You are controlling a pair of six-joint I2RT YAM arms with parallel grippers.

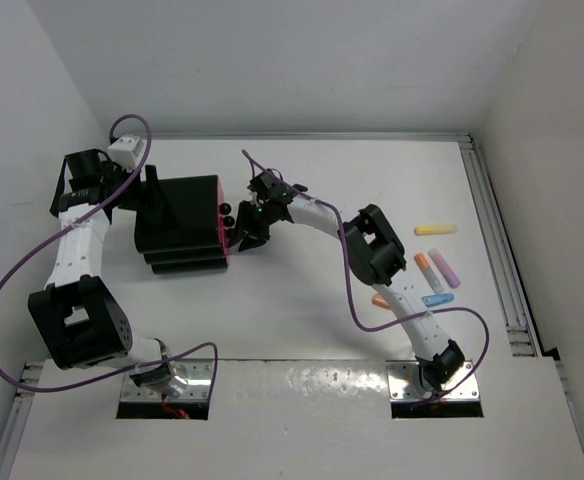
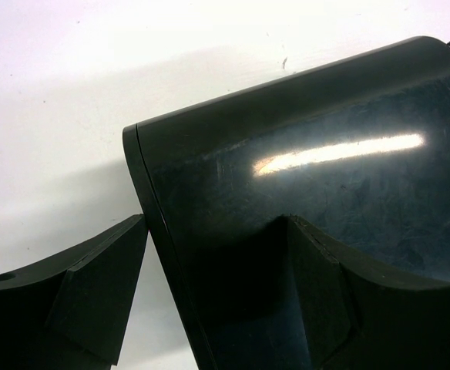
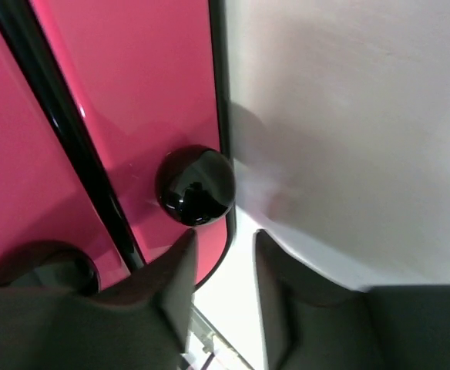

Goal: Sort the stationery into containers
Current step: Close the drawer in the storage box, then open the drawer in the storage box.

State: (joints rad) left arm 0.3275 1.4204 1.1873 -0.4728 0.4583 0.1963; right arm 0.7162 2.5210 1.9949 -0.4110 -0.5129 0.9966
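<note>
The black stepped box (image 1: pixel 177 225) stands left of the middle, its pink drawer fronts (image 1: pixel 222 240) and black knobs (image 1: pixel 228 209) facing right. My right gripper (image 1: pixel 244 236) is at those fronts. In the right wrist view its jaws (image 3: pixel 223 254) stand a narrow gap apart with nothing between them, just below a round knob (image 3: pixel 196 185) on a pink front (image 3: pixel 132 85). My left gripper (image 1: pixel 144 196) is at the box's back. Its jaws (image 2: pixel 217 231) straddle the box's edge (image 2: pixel 144 208) without clamping it. Yellow (image 1: pixel 435 230), orange (image 1: pixel 427 268), pink (image 1: pixel 445 268) and light-blue (image 1: pixel 437 299) highlighters lie at the right.
Another orange piece (image 1: pixel 380 300) shows partly behind the right arm. A metal rail (image 1: pixel 497 250) runs along the table's right edge. White walls enclose the back and sides. Purple cables (image 1: pixel 12 290) loop from both arms.
</note>
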